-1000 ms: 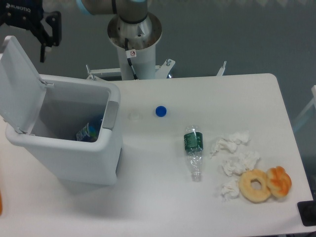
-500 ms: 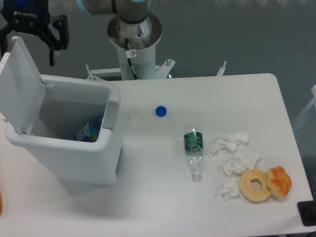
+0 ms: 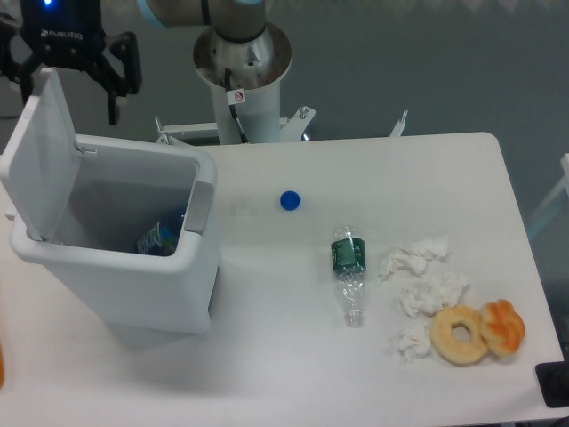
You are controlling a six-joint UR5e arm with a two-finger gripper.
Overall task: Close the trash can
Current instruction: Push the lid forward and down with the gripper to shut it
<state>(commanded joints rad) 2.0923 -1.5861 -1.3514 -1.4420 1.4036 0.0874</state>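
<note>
The trash can [image 3: 133, 285] stands at the table's left side, a large white bin with a grey latch tab [image 3: 200, 206] on its right rim. Its lid [image 3: 40, 160] is raised on the left, standing nearly upright. Some blue-green packaging [image 3: 156, 239] lies inside. My gripper [image 3: 68, 98] hangs above the lid's top edge, open. One finger shows to the lid's left and the other finger [image 3: 117, 89] to its right. Whether a finger touches the lid I cannot tell.
The robot's base column [image 3: 242, 71] rises behind the table. A blue cap [image 3: 289, 200], a crushed clear bottle [image 3: 348, 271], crumpled tissues [image 3: 423, 286], a donut [image 3: 460, 334] and an orange pastry [image 3: 503, 326] lie to the right. A dark object [image 3: 554, 384] sits at the bottom right corner.
My gripper has moved to the right, over the lid's top edge. The lid has swung from leaning back to the left to nearly upright.
</note>
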